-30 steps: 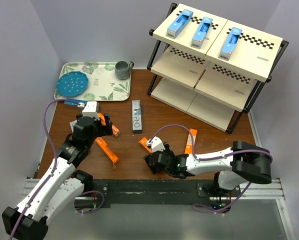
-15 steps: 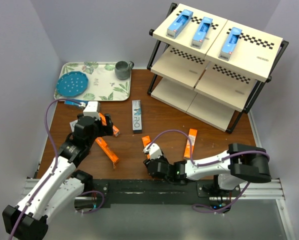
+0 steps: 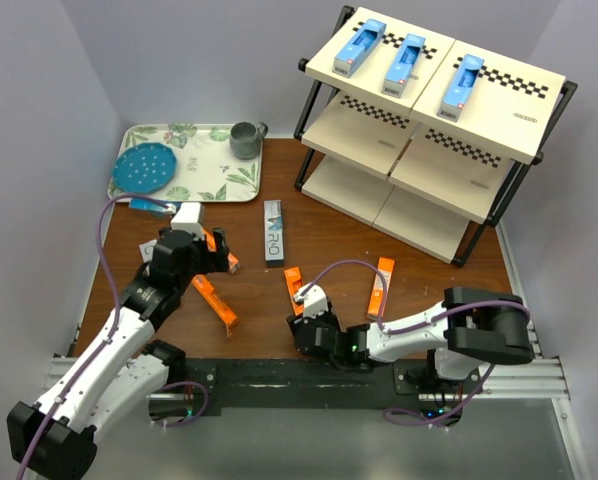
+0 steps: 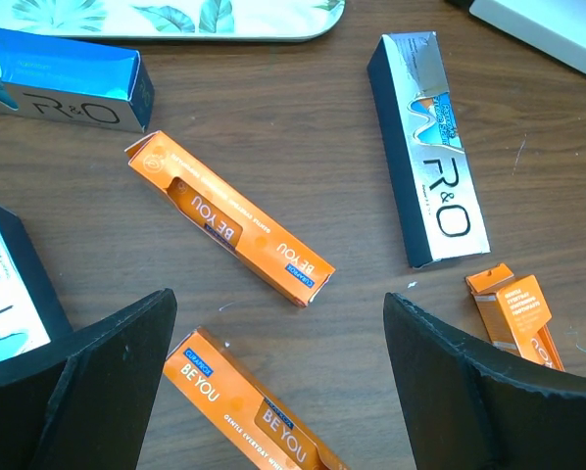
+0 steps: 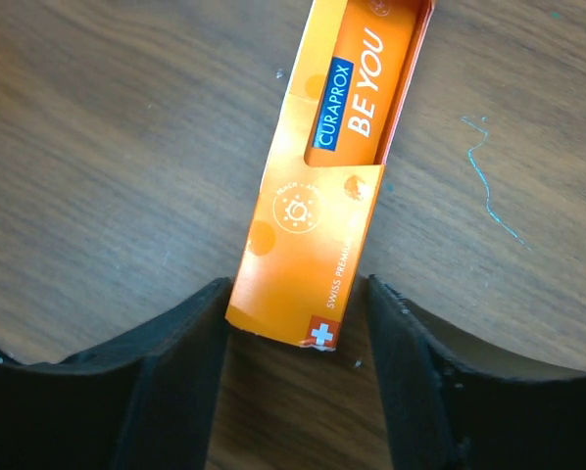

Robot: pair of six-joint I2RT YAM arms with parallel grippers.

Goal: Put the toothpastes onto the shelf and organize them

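Pick-up step: my right gripper (image 5: 293, 294) straddles the end of an orange Curaprox toothpaste box (image 5: 317, 196) lying on the table (image 5: 97, 147); if it pinches yet, I cannot tell. The left gripper (image 4: 278, 323) is spread wide, empty. Next I must grip firmly and lift toward the shelf (image 3: 509, 110).
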